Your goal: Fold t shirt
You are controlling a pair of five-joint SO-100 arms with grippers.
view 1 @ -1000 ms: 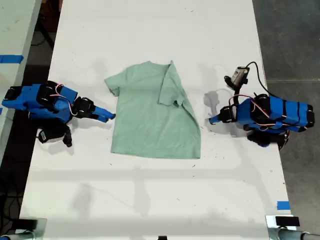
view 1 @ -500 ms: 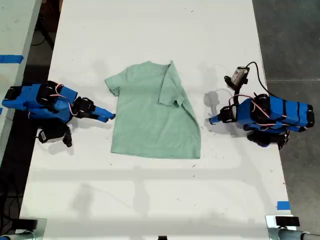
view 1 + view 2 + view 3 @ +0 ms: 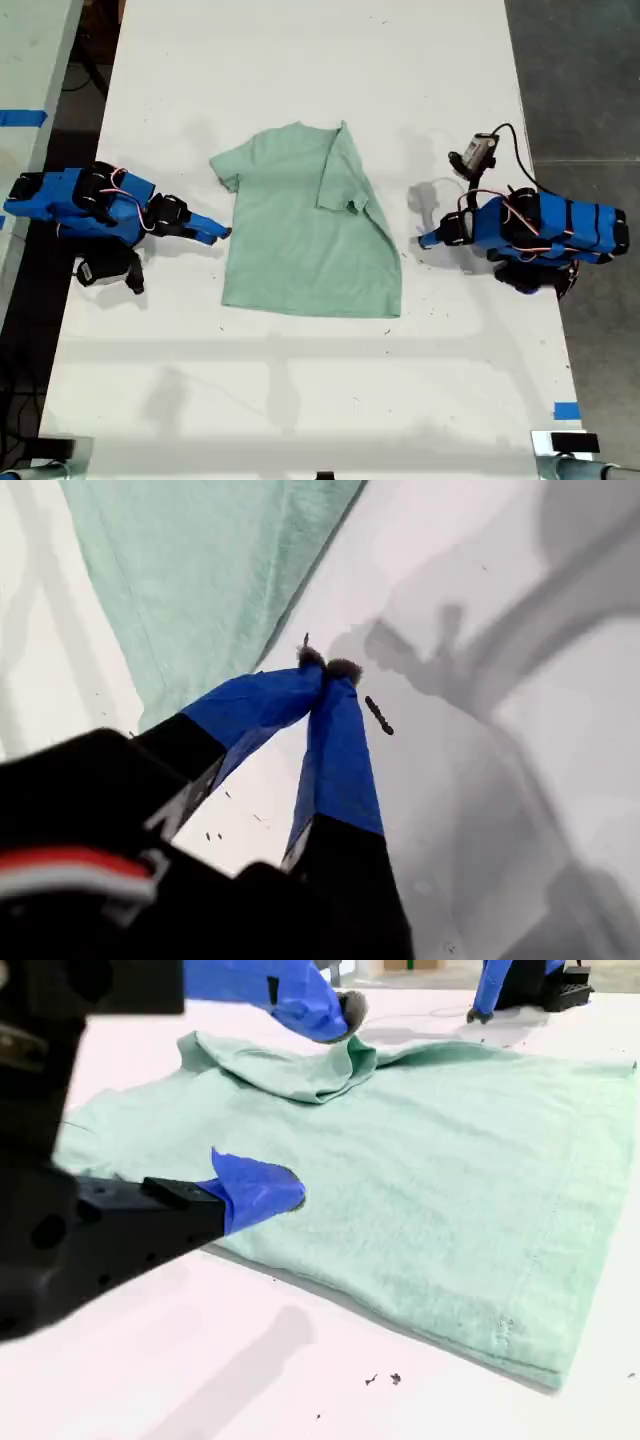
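The pale mint-green t shirt [image 3: 300, 230] lies flat in the middle of the white table [image 3: 300, 60], with one sleeve folded inward on the exterior view's right side. My first gripper [image 3: 424, 240] is shut and empty, its tips on the bare table just off that folded edge; the first wrist view shows the closed tips [image 3: 325, 667] beside the t shirt [image 3: 200, 570]. My second gripper [image 3: 218, 234] sits at the shirt's edge on the exterior view's left. It is open [image 3: 318, 1098], with one finger low by the t shirt [image 3: 440, 1180] and holding nothing.
The table's long edge drops to dark floor [image 3: 580, 80] on the exterior view's right. A cable and small camera [image 3: 480, 150] rise from the first arm. Blue tape [image 3: 566, 410] marks the table edge at the exterior view's lower right. Another table [image 3: 30, 60] stands on its left.
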